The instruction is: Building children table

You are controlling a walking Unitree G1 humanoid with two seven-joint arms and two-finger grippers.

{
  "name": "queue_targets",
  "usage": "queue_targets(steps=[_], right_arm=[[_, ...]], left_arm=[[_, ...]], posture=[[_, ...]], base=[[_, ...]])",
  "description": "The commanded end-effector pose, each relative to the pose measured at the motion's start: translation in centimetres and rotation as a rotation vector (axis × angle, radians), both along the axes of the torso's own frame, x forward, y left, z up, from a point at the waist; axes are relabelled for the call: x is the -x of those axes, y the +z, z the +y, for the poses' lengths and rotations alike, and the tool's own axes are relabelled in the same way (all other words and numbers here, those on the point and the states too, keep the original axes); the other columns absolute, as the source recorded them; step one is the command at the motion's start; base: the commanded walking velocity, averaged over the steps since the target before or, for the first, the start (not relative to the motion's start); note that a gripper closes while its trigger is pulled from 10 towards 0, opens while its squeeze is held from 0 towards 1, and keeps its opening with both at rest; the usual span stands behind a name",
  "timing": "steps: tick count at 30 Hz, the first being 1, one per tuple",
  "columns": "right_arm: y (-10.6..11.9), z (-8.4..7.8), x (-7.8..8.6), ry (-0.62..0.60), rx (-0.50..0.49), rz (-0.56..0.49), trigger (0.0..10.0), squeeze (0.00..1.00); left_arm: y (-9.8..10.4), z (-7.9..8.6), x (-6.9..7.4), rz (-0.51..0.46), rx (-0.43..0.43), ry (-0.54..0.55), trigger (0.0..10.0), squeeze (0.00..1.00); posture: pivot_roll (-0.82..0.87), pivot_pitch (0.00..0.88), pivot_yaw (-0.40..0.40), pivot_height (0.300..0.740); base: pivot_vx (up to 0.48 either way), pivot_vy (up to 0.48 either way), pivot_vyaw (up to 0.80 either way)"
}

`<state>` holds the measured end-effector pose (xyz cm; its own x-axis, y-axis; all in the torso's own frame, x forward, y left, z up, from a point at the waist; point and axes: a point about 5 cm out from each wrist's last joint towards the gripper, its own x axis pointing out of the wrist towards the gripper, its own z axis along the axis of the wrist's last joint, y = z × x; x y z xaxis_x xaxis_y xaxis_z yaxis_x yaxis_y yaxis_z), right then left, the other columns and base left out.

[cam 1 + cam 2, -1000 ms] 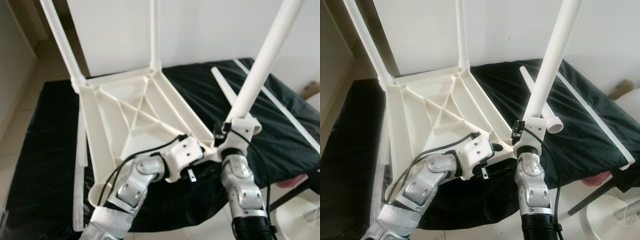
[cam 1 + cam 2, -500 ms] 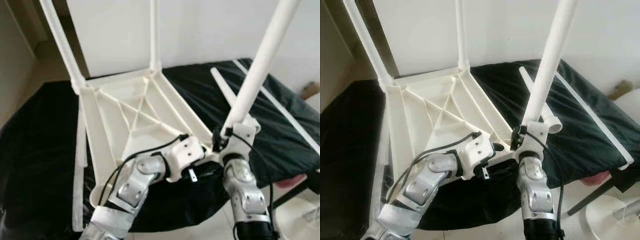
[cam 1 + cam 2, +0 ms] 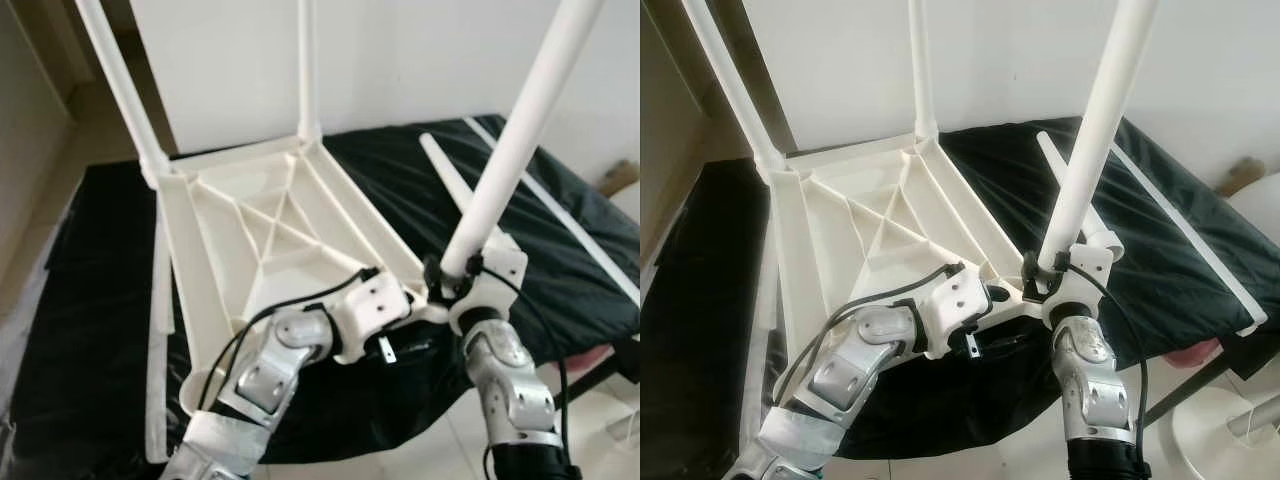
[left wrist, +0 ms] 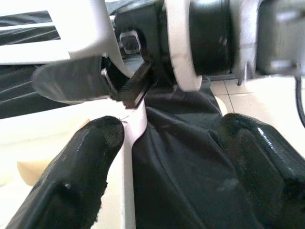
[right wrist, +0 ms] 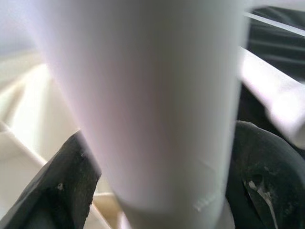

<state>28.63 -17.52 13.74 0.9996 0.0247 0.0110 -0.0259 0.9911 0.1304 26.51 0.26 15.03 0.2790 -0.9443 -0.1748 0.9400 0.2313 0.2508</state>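
The white children's table top [image 3: 260, 230] lies upside down on a black-covered surface [image 3: 90, 300]. Two white legs [image 3: 120, 90] [image 3: 308, 70] stand in its far corners. My right gripper [image 3: 1045, 275] is shut on a third white leg [image 3: 510, 150] and holds it upright, leaning right. The leg's lower end is at the near right corner, beside an open socket [image 3: 997, 294]. In the right wrist view both black fingers [image 5: 62, 191] flank the leg [image 5: 143, 95]. My left gripper [image 4: 167, 131] sits at that same corner. It is open, with the top's white rim [image 4: 136, 119] beside one finger.
A loose white leg [image 3: 445, 175] and a long white rail [image 3: 560, 220] lie on the cloth to the right. Another white strip [image 3: 158, 330] runs along the top's left side. A white wall stands behind, and tiled floor shows at the front right.
My right forearm has swung outward to the right, and the held leg now leans about as much as before. Its lower end stays at the near right corner. The left arm has not moved.
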Motion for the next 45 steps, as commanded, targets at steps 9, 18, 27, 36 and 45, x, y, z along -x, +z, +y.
queue_targets(steps=[9, 18, 27, 36, 45], right_arm=[[-0.6, -0.5, -0.6, 0.221, 0.177, -0.025, 10.0, 0.0], [-0.3, -1.7, -1.5, 0.33, 0.288, -0.045, 10.0, 0.0], [-0.1, -2.2, -2.9, 0.424, 0.386, -0.05, 3.5, 0.0], [-0.9, -2.1, -2.7, 0.453, 0.386, -0.032, 0.0, 0.0], [-2.6, -2.4, -2.3, 0.425, 0.343, 0.007, 10.0, 0.0]], left_arm=[[0.3, 0.1, -0.3, -0.036, 0.002, 0.05, 10.0, 0.0], [0.1, -0.3, 0.2, -0.028, 0.005, 0.033, 10.0, 0.0], [0.4, -0.3, 0.0, -0.034, 0.002, 0.026, 10.0, 0.0], [0.5, -0.1, -0.2, -0.041, -0.002, 0.039, 10.0, 0.0], [0.6, -0.3, -0.2, -0.042, -0.002, 0.03, 10.0, 0.0]], posture=[[-0.06, 0.0, 0.016, 0.74], [-0.06, 0.0, 0.032, 0.74], [-0.05, 0.0, 0.03, 0.74], [-0.05, 0.0, 0.025, 0.74], [-0.07, 0.0, 0.035, 0.74]], base=[[0.0, 0.0, 0.0], [0.0, 0.0, 0.0], [0.0, 0.0, 0.0], [0.0, 0.0, 0.0], [0.0, 0.0, 0.0]])
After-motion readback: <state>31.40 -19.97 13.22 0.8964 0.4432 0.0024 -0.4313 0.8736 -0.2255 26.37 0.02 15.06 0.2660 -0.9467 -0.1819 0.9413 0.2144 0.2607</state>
